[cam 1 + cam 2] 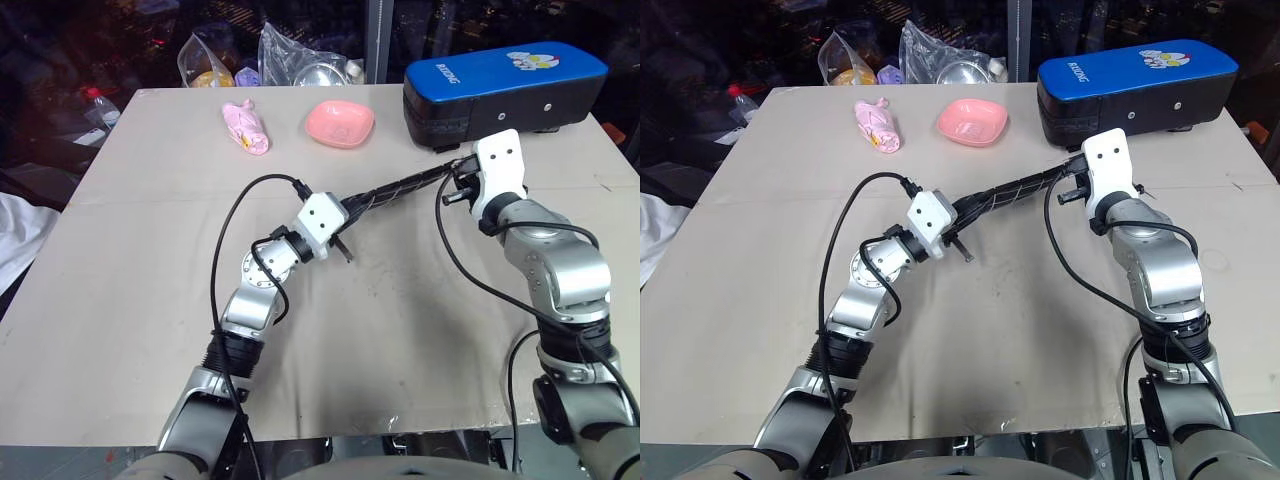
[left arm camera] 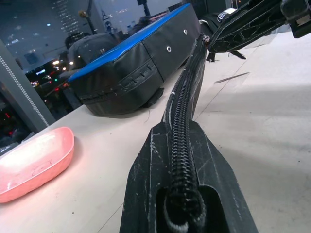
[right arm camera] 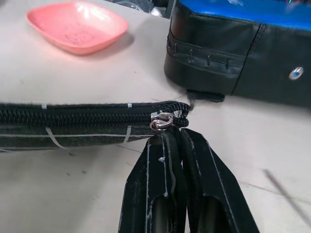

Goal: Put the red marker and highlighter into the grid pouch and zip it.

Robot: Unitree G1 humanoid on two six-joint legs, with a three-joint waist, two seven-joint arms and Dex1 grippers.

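The left gripper point(image 2: 187, 204) is clamped on one end of the grid pouch point(image 1: 400, 188), which stretches edge-up above the tabletop point(image 1: 150, 260) from it to the right gripper point(image 3: 177, 138). That gripper's fingers are pinched together at the metal zipper pull point(image 3: 163, 121), apparently gripping it at the pouch's far end. Just beyond the right gripper sits a blue-topped black case point(image 1: 500, 85); a pink dish point(image 1: 340, 122) lies farther left.
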